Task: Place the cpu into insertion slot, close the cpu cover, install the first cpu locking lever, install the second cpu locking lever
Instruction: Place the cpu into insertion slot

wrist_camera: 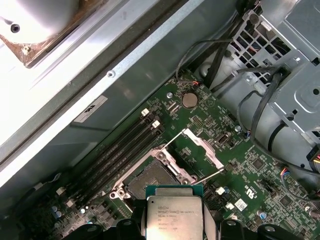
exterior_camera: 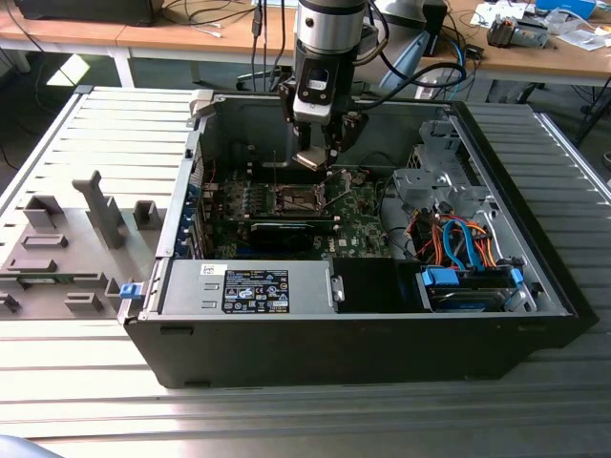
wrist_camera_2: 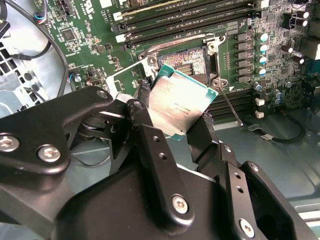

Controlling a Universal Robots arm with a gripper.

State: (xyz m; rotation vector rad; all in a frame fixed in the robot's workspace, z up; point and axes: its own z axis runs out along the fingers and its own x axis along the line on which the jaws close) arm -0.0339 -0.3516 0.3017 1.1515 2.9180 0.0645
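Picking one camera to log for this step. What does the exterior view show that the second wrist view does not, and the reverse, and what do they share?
Exterior view: the whole open computer case, its power supply, blue cables, grey fixture blocks at the exterior view's left. Second wrist view: the black fingers of the hand clamping the cpu, a row of capacitors. Both: the hand holding the cpu above the open insertion slot.

Slatted metal table (exterior_camera: 95,401) bears open computer case (exterior_camera: 363,334), grey fixtures (exterior_camera: 57,250).
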